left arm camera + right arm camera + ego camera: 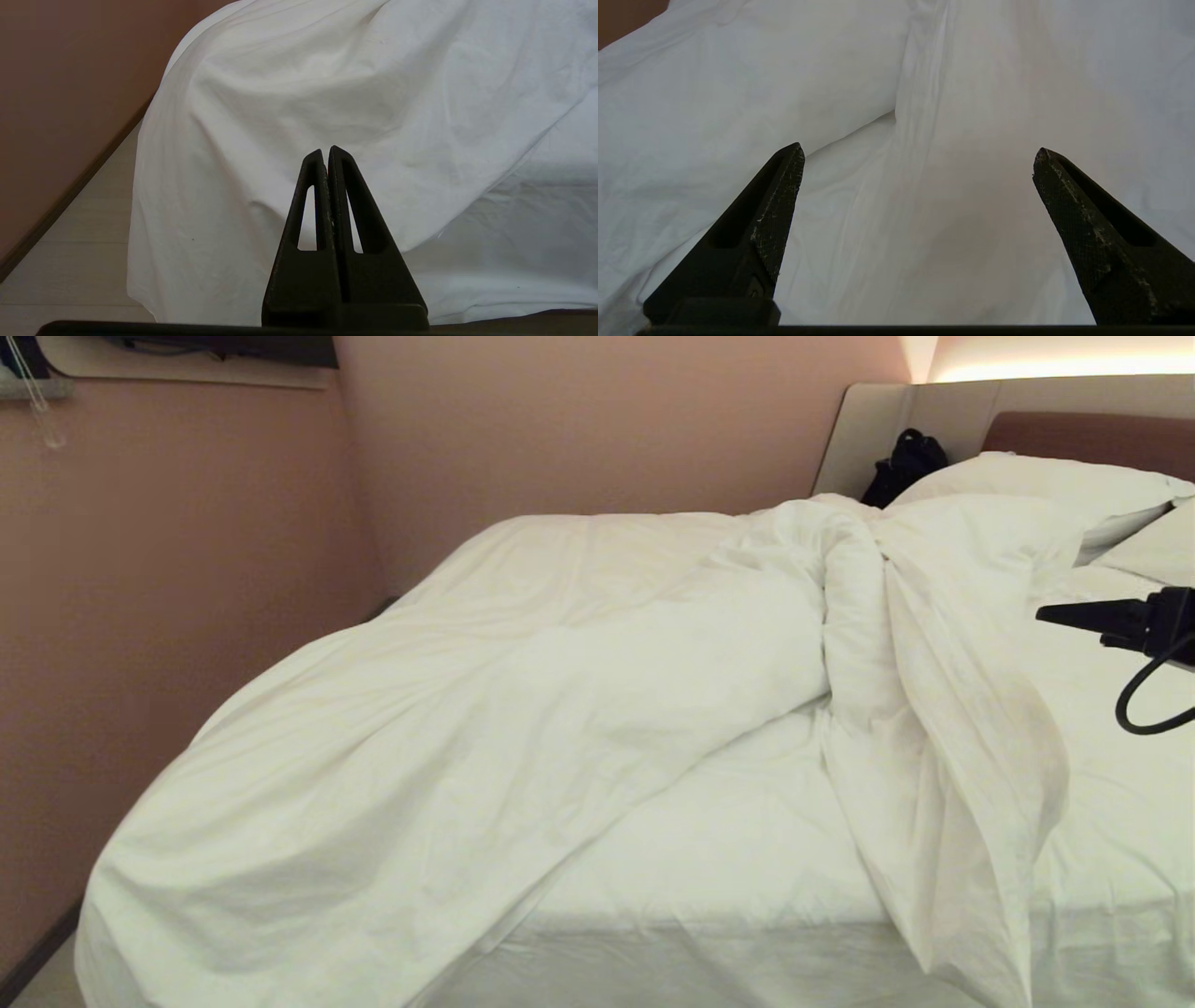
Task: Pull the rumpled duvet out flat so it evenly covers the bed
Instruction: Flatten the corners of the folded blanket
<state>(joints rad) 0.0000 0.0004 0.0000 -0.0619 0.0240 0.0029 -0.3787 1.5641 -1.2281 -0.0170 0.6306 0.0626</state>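
Observation:
The white duvet lies rumpled on the bed. It is heaped over the bed's left side and hangs off the near left corner. A long twisted fold runs from the headboard down to the front edge. Bare sheet shows between the heap and the fold. My right gripper reaches in from the right edge, open, above the sheet just right of that fold. Nothing is between its fingers, and the duvet fold lies beyond them. My left gripper is shut and empty, low in front of the hanging duvet.
Two white pillows lean on the padded headboard at the back right. A black bag sits beside them. A pink-brown wall runs close along the bed's left side, with a strip of pale floor between.

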